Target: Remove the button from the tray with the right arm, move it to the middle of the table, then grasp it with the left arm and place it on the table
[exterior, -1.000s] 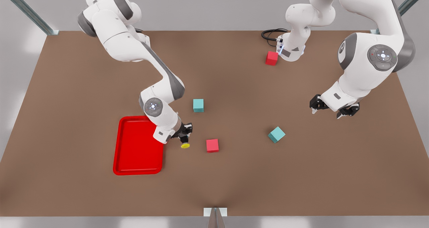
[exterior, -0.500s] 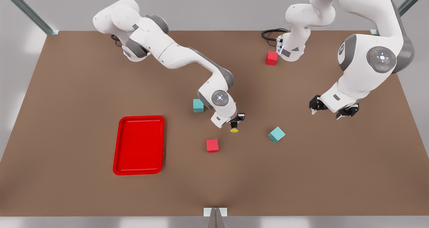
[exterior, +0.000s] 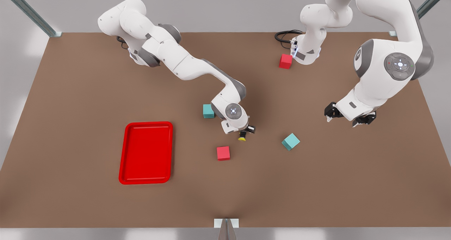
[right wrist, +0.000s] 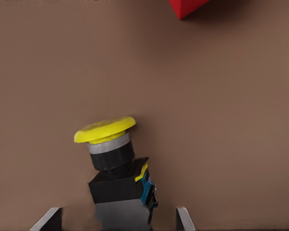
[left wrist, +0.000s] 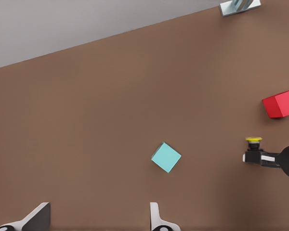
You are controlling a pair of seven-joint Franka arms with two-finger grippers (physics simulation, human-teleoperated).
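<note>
Nearest the camera, the red tray (exterior: 146,152) is sitting with nothing in it, the button (exterior: 242,137) having left it a second ago. The button is now hanging over the middle of the worktop (exterior: 88,204), just beyond a red cube (exterior: 223,153), its dark base pinched in the right gripper (exterior: 245,130) and its yellow cap tilting away from the gripper. Half a second ago the arm was still travelling; it is now barely moving, which suggests the carry is done and the handover is next. Farther off from the tray, past a teal cube (exterior: 290,141), the left gripper (exterior: 347,118) is waiting with fingers (left wrist: 156,219) spread wide, holding nothing, well apart from the button. It is only beginning to edge nearer.
</note>
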